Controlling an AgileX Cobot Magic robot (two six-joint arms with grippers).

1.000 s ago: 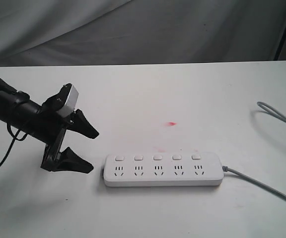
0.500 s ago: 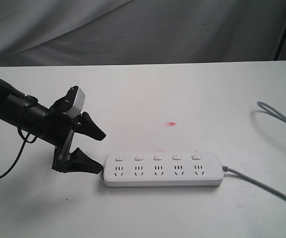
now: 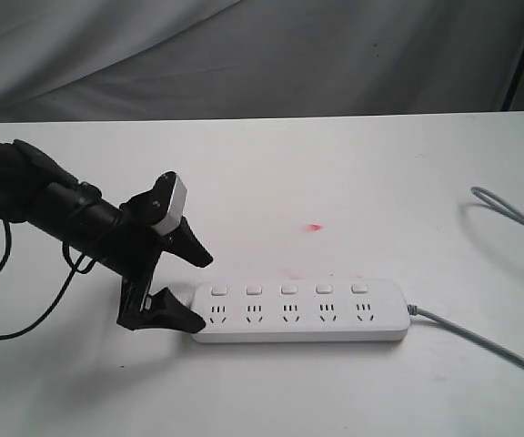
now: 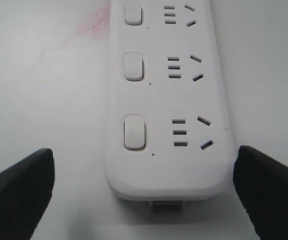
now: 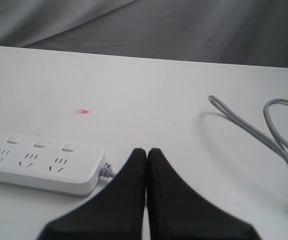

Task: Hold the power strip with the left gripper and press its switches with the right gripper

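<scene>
The white power strip point(image 3: 298, 311) lies flat on the table, its grey cord point(image 3: 480, 341) leaving the right end. A row of small square switches point(image 3: 288, 289) runs above the sockets. My left gripper point(image 3: 206, 293) is open, one black finger on each side of the strip's left end. In the left wrist view the strip point(image 4: 169, 100) lies between the wide-apart fingers of the left gripper point(image 4: 144, 151), with the nearest switch point(image 4: 134, 132) just ahead. My right gripper point(image 5: 146, 150) is shut with nothing in it, near the strip's cord end point(image 5: 39, 165). It is out of the exterior view.
The grey cord loops at the table's right edge point(image 3: 517, 205) and shows in the right wrist view point(image 5: 264, 130). A small red mark point(image 3: 314, 227) is on the white table point(image 3: 353, 164). Grey cloth point(image 3: 244, 55) hangs behind, with a black stand point(image 3: 521, 55) at the far right.
My left gripper has moved right along the table, still open, until its fingers straddle the strip's left end. The strip has not moved.
</scene>
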